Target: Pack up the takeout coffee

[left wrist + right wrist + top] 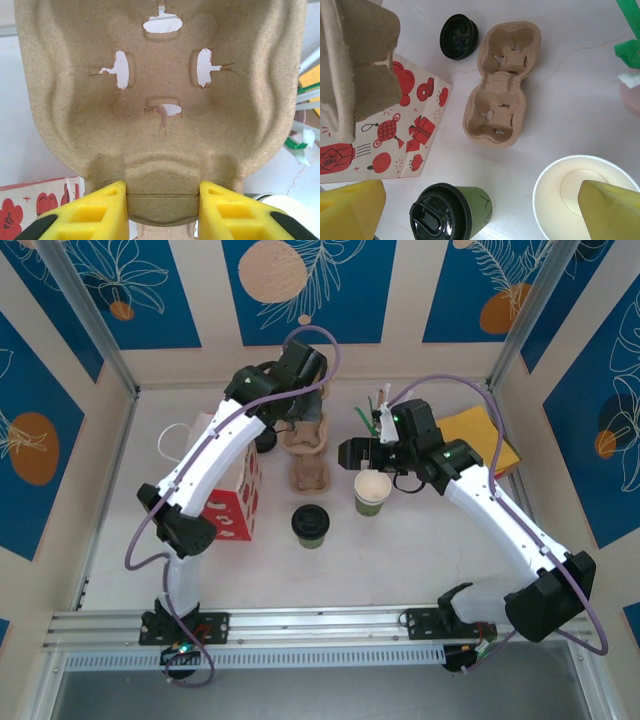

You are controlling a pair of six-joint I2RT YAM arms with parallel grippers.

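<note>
Red-patterned paper bag (240, 502) at worktop (430, 540) 9 o'clock. Left claw (162, 200) clamped on edge of raised pulp carrier (160, 100), 12 o'clock. Loose black lid (459, 36) just beside second carrier (502, 85), lying flat at centre. Takeout coffee (311, 525), lidded, upright, at 6 o'clock of that carrier, apart. Lidless cup (373, 492) at coffee's 2 o'clock, partly under right claw (480, 212), jaws spread wide, empty. Yellow envelope (480, 435) at 3 o'clock.

From above, the left arm (210, 455) covers much of the printed paper bag (245, 505). At the left wrist, the pulp cup carrier (160, 100) runs off the top and bottom edges, and the green-and-white bits (296, 145) on the right are too blurred to name. At the right wrist, the lidless cup (565, 195) is cut off by the bottom edge, and a yellow finger (612, 210) covers part of it.
</note>
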